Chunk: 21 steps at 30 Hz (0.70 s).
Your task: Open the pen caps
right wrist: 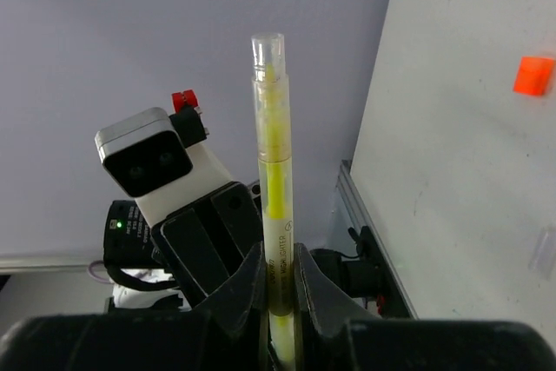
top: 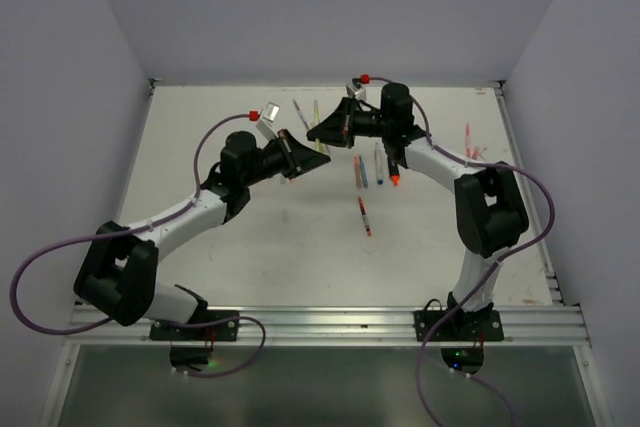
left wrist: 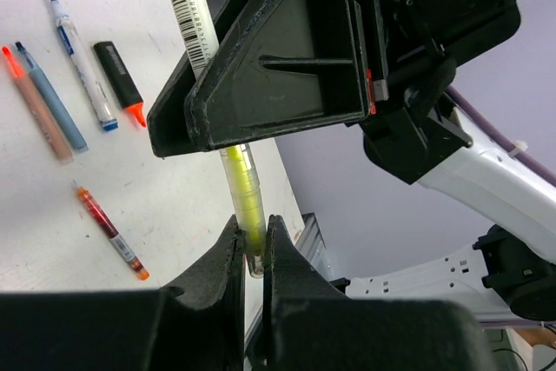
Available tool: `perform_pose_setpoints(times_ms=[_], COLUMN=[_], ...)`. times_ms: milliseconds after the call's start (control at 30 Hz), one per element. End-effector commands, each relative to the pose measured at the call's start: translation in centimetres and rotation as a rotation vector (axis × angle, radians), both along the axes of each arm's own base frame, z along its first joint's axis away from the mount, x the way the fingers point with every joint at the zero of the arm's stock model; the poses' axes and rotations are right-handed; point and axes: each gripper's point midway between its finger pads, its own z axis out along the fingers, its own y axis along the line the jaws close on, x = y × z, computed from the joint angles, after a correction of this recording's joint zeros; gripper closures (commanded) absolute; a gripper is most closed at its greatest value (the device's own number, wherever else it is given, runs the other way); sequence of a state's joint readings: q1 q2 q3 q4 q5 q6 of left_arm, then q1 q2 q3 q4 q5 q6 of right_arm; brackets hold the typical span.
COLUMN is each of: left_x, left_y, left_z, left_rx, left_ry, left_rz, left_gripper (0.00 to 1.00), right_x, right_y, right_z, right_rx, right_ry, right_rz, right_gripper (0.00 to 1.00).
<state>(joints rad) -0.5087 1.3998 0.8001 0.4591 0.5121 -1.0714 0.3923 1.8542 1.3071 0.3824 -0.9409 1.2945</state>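
Two arms meet in mid-air over white table, sharing one yellow highlighter. Fingers of left gripper pinched tight on see-through yellow end of barrel. Fingers of right gripper clamped on labelled mid-barrel, just beyond left fingertips. Its clear cap sits at free end, well past right fingers (on pen, not gripped). On table right of left fingers: black highlighter with bare orange tip, red pen. Right of right fingers: loose orange cap on table.
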Motion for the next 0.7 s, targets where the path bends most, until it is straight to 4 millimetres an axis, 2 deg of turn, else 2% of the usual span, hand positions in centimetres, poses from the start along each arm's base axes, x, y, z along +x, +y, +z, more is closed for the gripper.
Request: perform_pose_setpoints(times_ms=[0,33,200,233,267,300,333,433,500,533,600,667], left_x=[-8.1,-8.3,-8.9,-8.9,-8.9,-8.7,-8.7,-8.6,-8.0,-7.7,-7.2,-7.3], left_y=[-1.4,-1.4,-1.1,-1.0,-1.0,-0.8,-0.8,-0.4,0.0,0.3,1.1,2.1], left_z=[0.4,0.5,1.2,1.2,1.3,0.9,0.7,-0.2,-1.5,-2.2,-3.8,-5.2], left_rx=[-0.014,-0.016,-0.027,-0.026,-0.025,-0.004,0.005,0.038,0.106,0.143,0.228,0.293], left_ry=[-0.017,-0.02,-0.047,-0.047,-0.049,-0.035,-0.031,-0.004,0.027,0.04,0.063,0.1], left_rz=[-0.353,-0.353,-0.361,-0.358,-0.357,-0.34,-0.335,-0.308,-0.264,-0.246,-0.198,-0.159], left_gripper=[1.0,1.0,1.0,1.0,1.0,1.0,1.0,1.0,1.0,1.0,1.0,1.0], right_x=[10.2,10.3,10.7,11.5,11.5,11.8,12.5,12.2,12.3,11.6,10.3,8.6], right_y=[-5.8,-5.8,-5.8,-6.3,-6.8,-7.5,-8.7,-8.6,-8.6,-8.7,-8.7,-8.9], right_z=[5.6,6.2,5.2,5.2,4.1,3.9,2.8,3.3,3.1,1.9,2.0,0.9], right_rx=[0.176,0.167,0.026,-0.034,-0.121,-0.192,-0.311,-0.316,-0.357,-0.399,-0.422,-0.47], right_ry=[-0.149,-0.217,-0.338,-0.412,-0.378,-0.393,-0.399,-0.384,-0.362,-0.326,-0.327,-0.287], right_rz=[-0.407,-0.402,-0.388,-0.429,-0.45,-0.485,-0.562,-0.543,-0.525,-0.497,-0.456,-0.411], right_gripper=[1.0,1.0,1.0,1.0,1.0,1.0,1.0,1.0,1.0,1.0,1.0,1.0])
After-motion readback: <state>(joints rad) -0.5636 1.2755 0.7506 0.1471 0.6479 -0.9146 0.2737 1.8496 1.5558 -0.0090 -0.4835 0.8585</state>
